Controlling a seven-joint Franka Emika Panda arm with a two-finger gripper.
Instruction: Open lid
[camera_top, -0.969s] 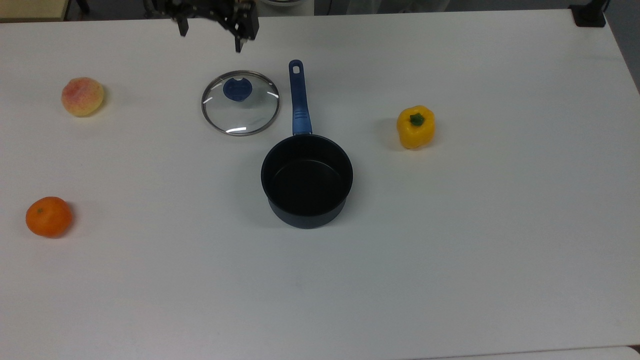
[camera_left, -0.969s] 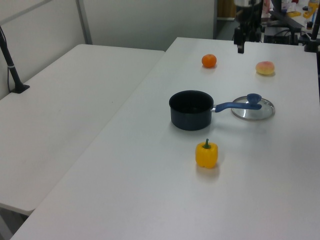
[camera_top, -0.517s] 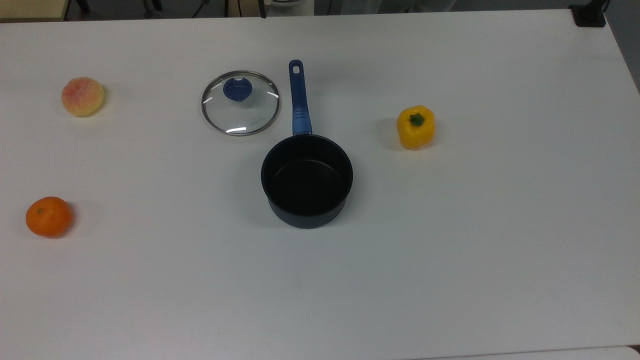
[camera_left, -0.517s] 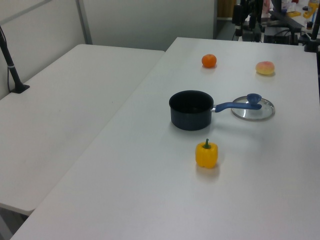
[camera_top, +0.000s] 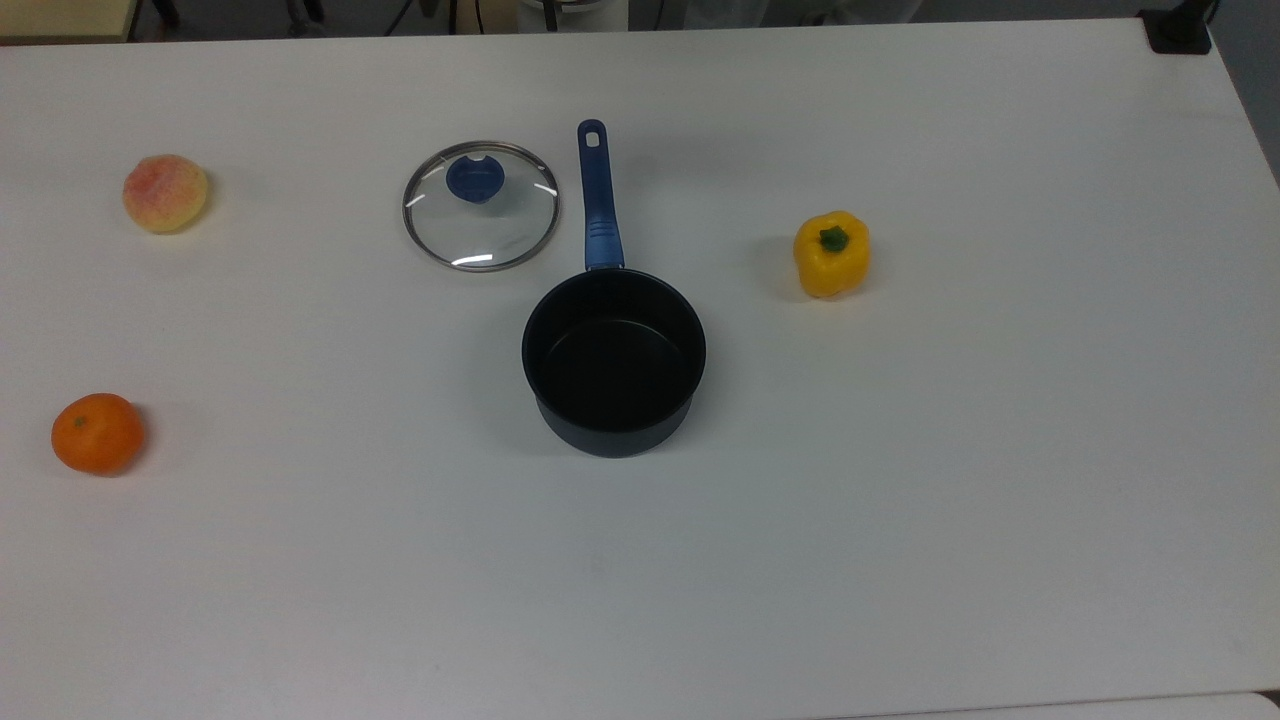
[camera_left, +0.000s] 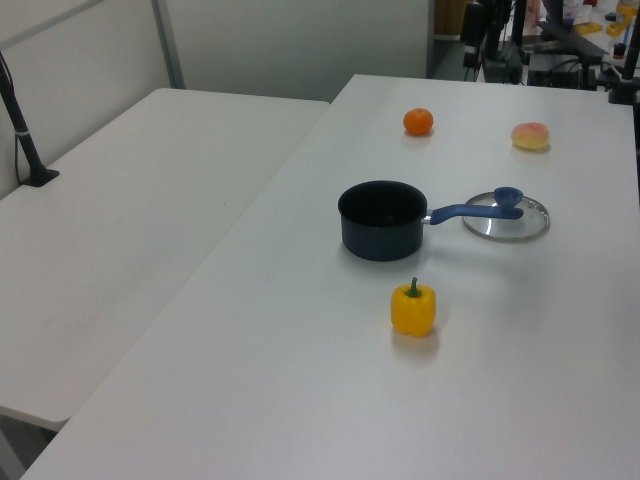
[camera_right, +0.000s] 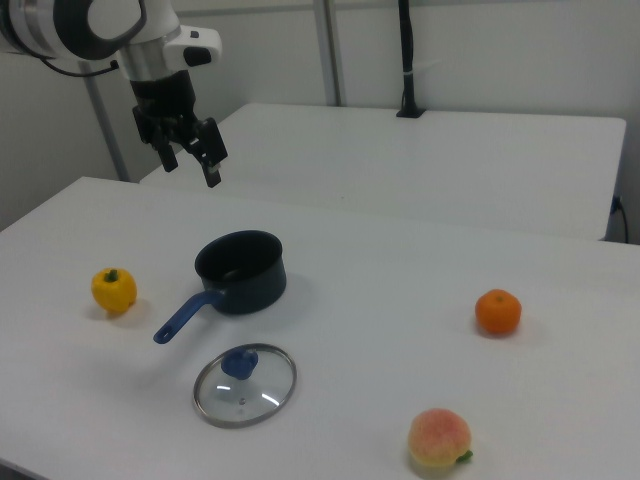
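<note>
Gripper: raised well above the bench, fingers spread apart, holding nothing; in the right view it hangs above and to the left of the saucepan.

Lid: already off the pan, flat on the bench, knob up. Right view: near side of the pan, just beside its handle. Top view: lid sits left of the handle, rim close to it, not visibly touching.

Handling (est.): glass w/ metal rim, so stiff, fairly heavy, fragile, slick. Grip pt: the knob only; rim lies flush, no purchase.

Other items: pepper, orange, peach, all well apart from the lid.
</note>
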